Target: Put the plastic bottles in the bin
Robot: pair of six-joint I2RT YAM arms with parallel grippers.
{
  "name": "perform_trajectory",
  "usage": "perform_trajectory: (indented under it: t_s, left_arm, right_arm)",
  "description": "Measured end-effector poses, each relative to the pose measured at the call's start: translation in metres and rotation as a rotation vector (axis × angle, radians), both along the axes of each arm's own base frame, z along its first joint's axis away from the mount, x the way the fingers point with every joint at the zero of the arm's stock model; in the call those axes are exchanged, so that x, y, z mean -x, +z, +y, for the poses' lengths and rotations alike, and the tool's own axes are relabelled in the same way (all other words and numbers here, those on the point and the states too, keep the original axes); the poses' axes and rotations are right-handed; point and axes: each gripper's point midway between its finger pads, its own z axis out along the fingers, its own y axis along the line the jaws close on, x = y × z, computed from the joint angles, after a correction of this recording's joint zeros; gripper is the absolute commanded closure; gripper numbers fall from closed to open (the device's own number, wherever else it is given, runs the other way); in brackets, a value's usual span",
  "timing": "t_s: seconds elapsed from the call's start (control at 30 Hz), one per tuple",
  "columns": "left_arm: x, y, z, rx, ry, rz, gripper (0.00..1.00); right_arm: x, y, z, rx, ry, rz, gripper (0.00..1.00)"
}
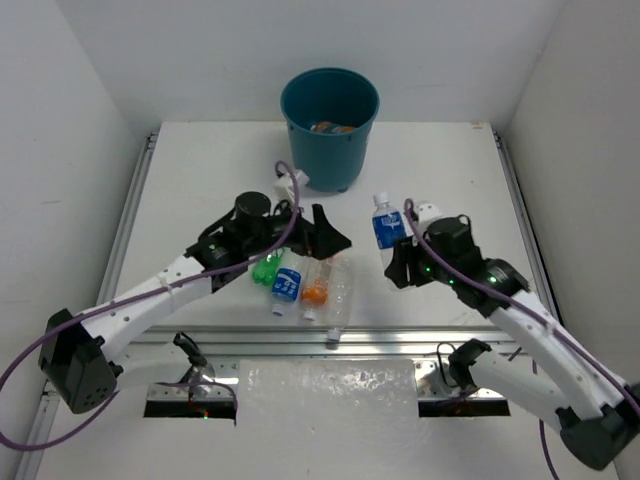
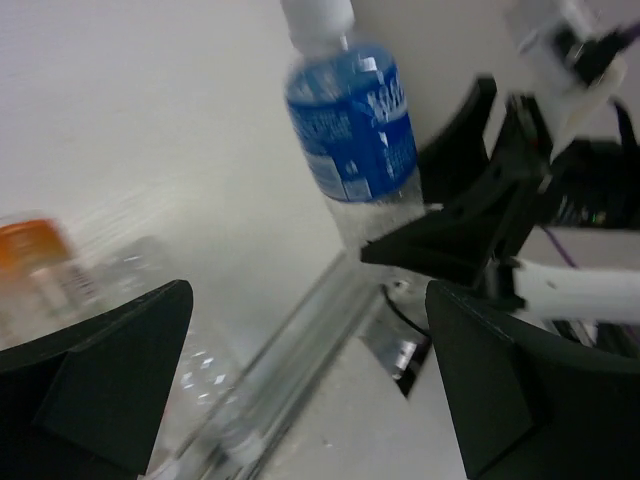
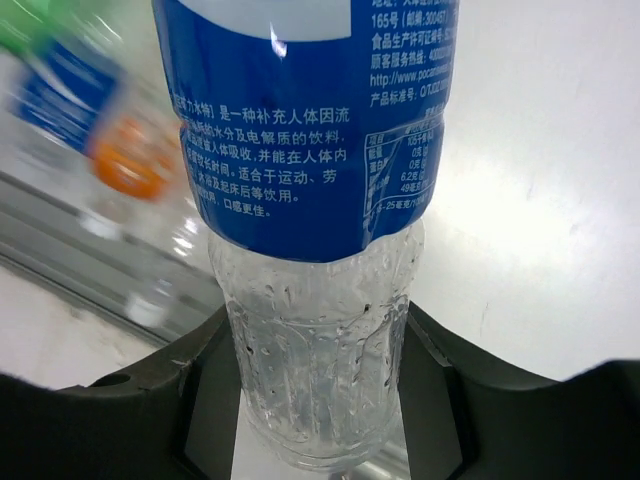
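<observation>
Blue-label bottle point(image 3: 310, 130), Chinese print, pocari web address, clamped in right hand point(image 3: 318, 385); left hand point(image 2: 308, 300) wide open

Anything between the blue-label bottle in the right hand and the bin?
No. Top view: the table between the blue-label bottle, gripped by the right hand, and the bin is bare; the other bottles lie off to the left.

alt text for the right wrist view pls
A clear plastic bottle with a blue label fills the frame, its bare lower body clamped between the two black fingers of the right gripper. Behind it on the left, blurred, lie more bottles on the white table.
</observation>
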Motion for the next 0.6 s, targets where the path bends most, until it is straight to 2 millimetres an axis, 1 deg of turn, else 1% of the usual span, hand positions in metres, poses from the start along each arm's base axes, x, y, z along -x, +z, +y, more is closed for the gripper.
perform_trajectory:
  t_s: [0.03, 0.07, 0.1, 0.13, 0.2, 0.27, 0.33, 0.37, 0.43, 0.47, 0.5, 0.53, 0.57, 0.6]
  left_arm:
    - [0.010, 0.007, -0.017, 0.040, -0.076, -0.015, 0.00]
    - [0.018, 0.013, -0.029, 0.070, -0.130, -0.027, 0.00]
    - [0.027, 0.017, -0.040, 0.096, -0.184, -0.036, 0.00]
    - [0.035, 0.021, -0.051, 0.120, -0.235, -0.048, 0.00]
    - [0.046, 0.026, -0.067, 0.142, -0.305, -0.055, 0.00]
    - [0.050, 0.033, -0.083, 0.160, -0.355, -0.067, 0.00]
    - [0.053, 0.042, -0.096, 0.186, -0.396, -0.087, 0.01]
    - [0.054, 0.046, -0.101, 0.199, -0.412, -0.094, 0.03]
    - [0.053, 0.052, -0.109, 0.220, -0.427, -0.104, 0.24]
    - [0.052, 0.054, -0.111, 0.226, -0.428, -0.102, 0.43]
    - [0.051, 0.057, -0.114, 0.233, -0.429, -0.104, 0.86]
    - [0.050, 0.059, -0.115, 0.238, -0.430, -0.105, 0.97]
    - [0.048, 0.060, -0.116, 0.235, -0.425, -0.108, 1.00]
    - [0.047, 0.062, -0.116, 0.231, -0.421, -0.113, 1.00]
  right_arm:
    - [-0.004, 0.022, 0.003, -0.042, 0.004, -0.062, 0.84]
    - [-0.004, 0.044, 0.008, -0.099, 0.025, -0.123, 0.84]
    - [-0.002, 0.062, 0.014, -0.154, 0.057, -0.168, 0.84]
    - [0.002, 0.077, 0.021, -0.206, 0.097, -0.207, 0.84]
    - [0.013, 0.099, 0.032, -0.291, 0.173, -0.254, 0.84]
    - [0.022, 0.110, 0.041, -0.347, 0.237, -0.267, 0.84]
    - [0.030, 0.113, 0.049, -0.382, 0.292, -0.247, 0.84]
    - [0.034, 0.112, 0.053, -0.395, 0.318, -0.232, 0.84]
    - [0.041, 0.113, 0.059, -0.422, 0.364, -0.207, 0.82]
    - [0.043, 0.113, 0.061, -0.430, 0.379, -0.199, 0.81]
    - [0.045, 0.113, 0.062, -0.435, 0.390, -0.191, 0.75]
    - [0.045, 0.112, 0.062, -0.434, 0.392, -0.190, 0.66]
    - [0.043, 0.113, 0.062, -0.430, 0.389, -0.201, 0.52]
    - [0.041, 0.113, 0.061, -0.428, 0.379, -0.205, 0.03]
